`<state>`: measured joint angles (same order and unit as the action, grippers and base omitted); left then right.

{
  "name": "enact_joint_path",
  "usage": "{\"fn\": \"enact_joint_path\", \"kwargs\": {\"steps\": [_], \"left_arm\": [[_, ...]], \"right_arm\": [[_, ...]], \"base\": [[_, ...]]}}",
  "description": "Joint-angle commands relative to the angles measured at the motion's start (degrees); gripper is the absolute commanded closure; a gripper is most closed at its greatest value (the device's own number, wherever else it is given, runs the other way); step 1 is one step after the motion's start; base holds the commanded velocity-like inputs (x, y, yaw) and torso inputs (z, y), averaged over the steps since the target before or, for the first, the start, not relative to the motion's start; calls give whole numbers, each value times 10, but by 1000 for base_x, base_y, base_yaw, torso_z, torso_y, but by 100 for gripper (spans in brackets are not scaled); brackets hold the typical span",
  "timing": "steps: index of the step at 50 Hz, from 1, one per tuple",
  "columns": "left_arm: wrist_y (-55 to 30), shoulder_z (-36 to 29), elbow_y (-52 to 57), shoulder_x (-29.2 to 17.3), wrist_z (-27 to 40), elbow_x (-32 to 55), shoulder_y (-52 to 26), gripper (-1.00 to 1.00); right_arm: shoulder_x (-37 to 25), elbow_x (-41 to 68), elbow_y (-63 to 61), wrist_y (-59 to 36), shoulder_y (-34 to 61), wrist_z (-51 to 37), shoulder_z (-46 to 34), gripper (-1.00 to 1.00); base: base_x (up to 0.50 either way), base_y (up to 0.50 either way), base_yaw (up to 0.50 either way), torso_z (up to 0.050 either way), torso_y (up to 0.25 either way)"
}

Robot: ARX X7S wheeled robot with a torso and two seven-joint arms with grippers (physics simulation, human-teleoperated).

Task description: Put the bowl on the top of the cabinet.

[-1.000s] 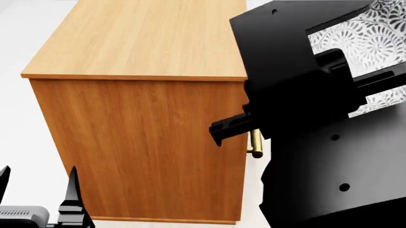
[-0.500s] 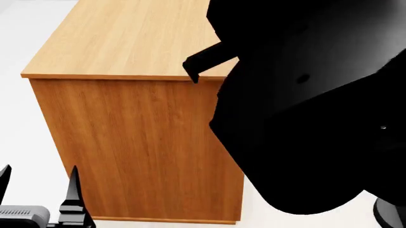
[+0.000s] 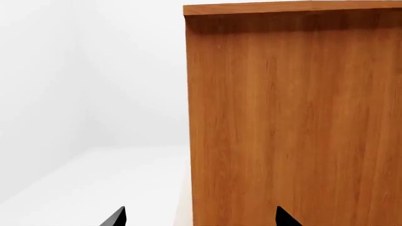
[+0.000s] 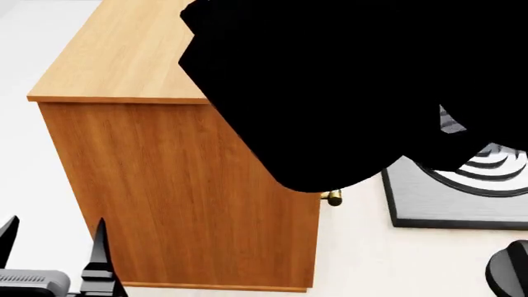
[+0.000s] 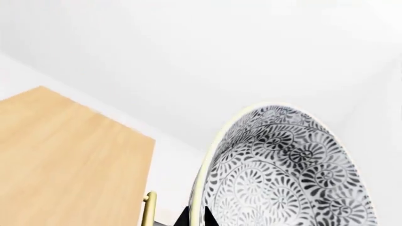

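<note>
The bowl [image 5: 283, 174], white with a fine grey leaf pattern, shows tilted on edge in the right wrist view. My right gripper [image 5: 196, 220] is shut on its rim, one fingertip on each side of the wall. The cabinet's lighter top [image 5: 63, 155] lies below and beside the bowl. In the head view the cabinet [image 4: 182, 185] stands orange-brown, and my black right arm [image 4: 330, 93] covers much of its top and hides the bowl. My left gripper [image 4: 56, 223] hangs open low by the cabinet's side [image 3: 289, 117], holding nothing.
A brass bar handle [image 4: 334, 198] sticks out at the cabinet's front corner. Right of the cabinet lies a grey, black-framed panel [image 4: 412, 207] carrying a round ringed object [image 4: 486, 170]. White floor [image 4: 25, 154] lies left of the cabinet.
My right arm has swung up and leftward across the head view, now covering the cabinet top's right part and hiding the bowl there. The left gripper has barely moved.
</note>
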<state>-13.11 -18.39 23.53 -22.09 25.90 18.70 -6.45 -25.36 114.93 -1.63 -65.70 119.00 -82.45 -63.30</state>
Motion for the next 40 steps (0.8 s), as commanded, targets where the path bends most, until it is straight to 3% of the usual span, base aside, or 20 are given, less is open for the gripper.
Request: {"fn": "enact_joint_path", "kwargs": {"steps": [1, 17, 40], "left_arm": [[1, -6, -8, 2, 0, -3, -4, -100], [9, -7, -23, 3, -5, 2, -5, -100], [15, -7, -31, 2, -6, 7, -6, -100]], "right_arm": [[24, -25, 41, -4, 36, 24, -1, 100], [41, -93, 55, 17, 31, 89, 3, 100], [91, -128, 18, 44, -18, 93, -21, 100]], "base": [[0, 0, 0, 0, 0], [0, 0, 0, 0, 1], [0, 0, 0, 0, 0]]}}
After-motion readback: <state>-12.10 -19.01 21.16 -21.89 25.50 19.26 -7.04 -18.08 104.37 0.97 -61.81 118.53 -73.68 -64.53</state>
